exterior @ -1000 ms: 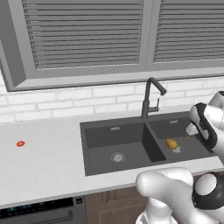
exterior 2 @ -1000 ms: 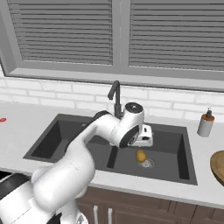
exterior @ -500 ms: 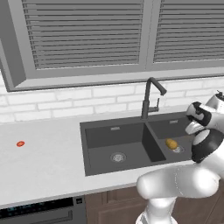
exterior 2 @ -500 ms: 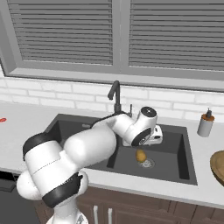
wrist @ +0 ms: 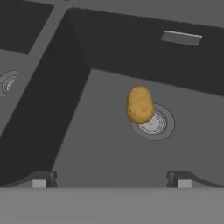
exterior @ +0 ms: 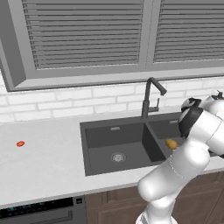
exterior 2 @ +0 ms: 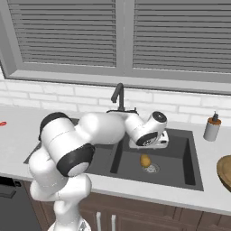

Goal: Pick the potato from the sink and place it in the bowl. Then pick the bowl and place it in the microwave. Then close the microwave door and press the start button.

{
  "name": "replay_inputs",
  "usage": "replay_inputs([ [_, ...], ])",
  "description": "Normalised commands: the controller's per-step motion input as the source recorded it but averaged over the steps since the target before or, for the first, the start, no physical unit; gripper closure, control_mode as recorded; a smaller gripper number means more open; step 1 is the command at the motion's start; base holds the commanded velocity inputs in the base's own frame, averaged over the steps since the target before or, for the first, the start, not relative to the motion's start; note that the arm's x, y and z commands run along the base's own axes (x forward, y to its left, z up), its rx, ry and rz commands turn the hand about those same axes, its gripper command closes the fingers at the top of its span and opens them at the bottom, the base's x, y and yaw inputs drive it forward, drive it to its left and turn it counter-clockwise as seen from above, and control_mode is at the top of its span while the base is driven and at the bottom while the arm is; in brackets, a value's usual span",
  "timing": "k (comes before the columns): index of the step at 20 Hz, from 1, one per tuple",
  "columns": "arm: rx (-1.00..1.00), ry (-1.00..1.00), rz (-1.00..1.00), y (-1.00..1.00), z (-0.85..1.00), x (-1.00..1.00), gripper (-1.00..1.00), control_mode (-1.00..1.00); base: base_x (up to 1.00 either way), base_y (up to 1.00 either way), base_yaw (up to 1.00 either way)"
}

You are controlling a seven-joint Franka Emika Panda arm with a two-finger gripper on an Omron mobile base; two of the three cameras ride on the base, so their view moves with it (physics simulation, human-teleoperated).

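While the white robot arm bends over the counter, its gripper [wrist: 111, 179] hangs above the right basin of the dark grey sink [exterior 2: 180, 173], with both finger tips [wrist: 41, 179] spread wide apart and nothing between them. Seen from the hand camera, the potato [wrist: 140, 104], a small yellowish-brown oval, lies on the floor of that basin, overlapping the edge of the round steel drain [wrist: 154, 123] and well apart from the fingers. From the right side of the base, the potato [exterior 2: 145, 160] sits just beside the drain below the arm's wrist, and from the left side it [exterior: 171, 143] peeks out next to the arm's forearm in the right basin. A tall dark faucet [exterior: 150, 97] rises behind the divider between the two basins, and the left basin has its own drain [exterior: 117, 157]. Part of the tan wooden bowl [exterior 2: 225, 171] shows on the pale counter [exterior: 43, 162] at the far right edge, past the sink. A soap dispenser [exterior 2: 211, 127] stands on the counter behind the sink's right corner. A tiny red item [exterior: 20, 143] lies on the counter well to the left of the sink. Closed grey window blinds [exterior: 87, 33] hang above a white brick wall.
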Motion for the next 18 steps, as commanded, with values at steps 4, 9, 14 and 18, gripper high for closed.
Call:
replay_inputs([
  [4, 0.15, 0.0, 0.0, 0.0, -0.47, -0.01, -1.0, -1.0, 0.0, 0.0, 0.0],
  [9, 0.09, 0.0, 0.0, 0.0, -0.16, 0.0, -1.0, -1.0, 0.0, 0.0, 0.0],
  [14, 0.03, 0.01, 0.0, 0.0, -0.17, 0.0, -1.0, -1.0, 0.0, 0.0, 0.0],
  [18, 0.0, 0.02, 0.0, 0.03, -0.14, 0.05, -1.0, -1.0, 0.0, 0.0, 0.0],
])
